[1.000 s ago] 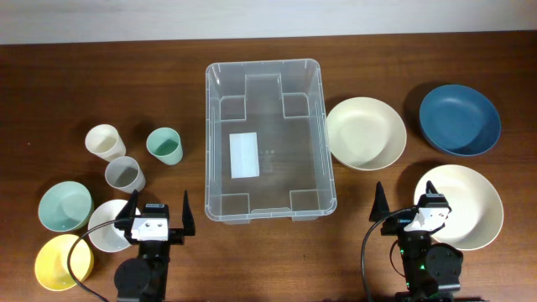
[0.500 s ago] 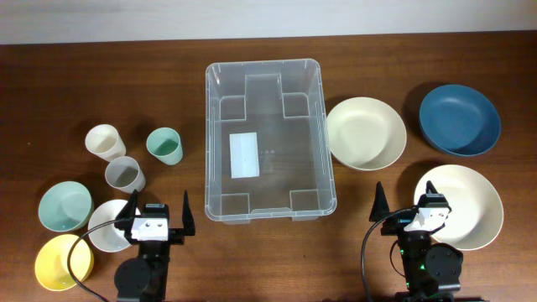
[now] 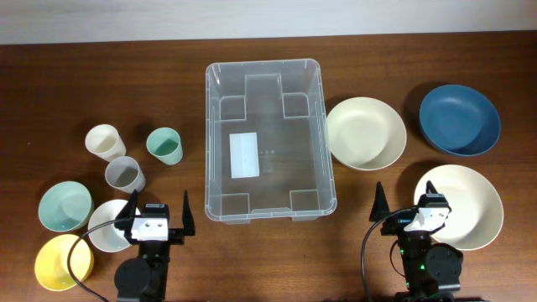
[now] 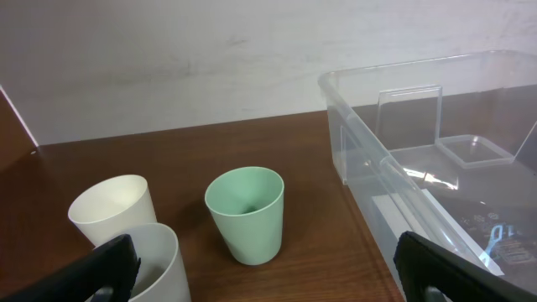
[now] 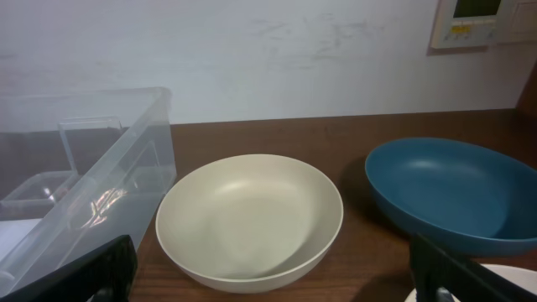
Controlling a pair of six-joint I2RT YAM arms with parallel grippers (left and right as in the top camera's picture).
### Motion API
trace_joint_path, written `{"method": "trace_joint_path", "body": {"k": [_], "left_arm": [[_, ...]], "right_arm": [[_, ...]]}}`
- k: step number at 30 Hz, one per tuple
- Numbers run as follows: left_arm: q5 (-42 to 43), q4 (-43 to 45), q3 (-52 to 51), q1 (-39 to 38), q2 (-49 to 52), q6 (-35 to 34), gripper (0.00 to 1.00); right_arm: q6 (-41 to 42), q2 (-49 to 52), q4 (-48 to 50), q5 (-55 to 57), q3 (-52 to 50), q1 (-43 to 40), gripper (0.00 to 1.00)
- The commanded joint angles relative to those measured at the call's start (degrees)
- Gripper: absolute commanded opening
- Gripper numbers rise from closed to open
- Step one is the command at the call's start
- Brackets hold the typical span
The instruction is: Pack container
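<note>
The container (image 3: 294, 151) is clear, glossy plastic: a rectangular bin with a rounded rim, stepped blocks moulded into its corners and a white label (image 3: 245, 155) flat on its base. It sits at the middle of the dark, wood-grained worktop (image 3: 50, 84), mouth up. Its long axis runs from the near edge towards the far wall, and the label lies the same way.

To its left we see three smooth, tapered cups, cream (image 3: 104, 141), green (image 3: 164, 145) and grey (image 3: 125, 174). Nearer the arm are a mint bowl (image 3: 65, 206), a white bowl (image 3: 107, 226) and a yellow bowl (image 3: 62, 262). To its right lie a shallow cream dish (image 3: 366, 132), a blue dish (image 3: 459, 119) and a white dish (image 3: 466, 205).

The left tool (image 3: 159, 211) and the right tool (image 3: 409, 210) sit at the near edge, each with fingers spread apart and holding nothing.

Only the overhead view shows the three small bowls and the container's full outline. The left wrist view shows the cups' sloping sides and the bin's transparent wall. The right wrist view alone shows a wall panel (image 5: 476, 21).
</note>
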Motion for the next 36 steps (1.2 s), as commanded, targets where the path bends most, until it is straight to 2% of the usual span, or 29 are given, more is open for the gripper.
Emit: {"method": "trace_joint_path", "body": {"k": [1,28,30,31,34,36], "left_arm": [[0.63,-0.24,-0.11,0.28,-0.55,0.74,0.99],[0.66,0.04,-0.11,0.28,-0.55,0.74,0.99],[0.96,0.46,-0.07,0.28,-0.55,0.66,0.99],[2.36,0.66,0.07,0.28,-0.55,0.13,0.99],[7.17,-1.09,2.62,0.28,0.04,-7.54,1.00],[8.24,-2.82,5.35,0.28,1.64,-8.31,1.00]], "right_arm": [[0.17,-0.44,-0.46,-0.09,-0.26,0.00,0.99],[0.26,-0.26,-0.22,-1.22,-0.26,0.00,0.99],[3.43,-0.26,-0.48,-1.38,-0.26,0.00,0.99],[4.83,-0.20,-0.66,-1.38,-0.26,0.00,0.99],[8.24,1.29,-2.36,-1.42,1.73,0.00,0.99],[8.20,2.56,-4.07,-0.96,4.52,-0.02,0.99]]}}
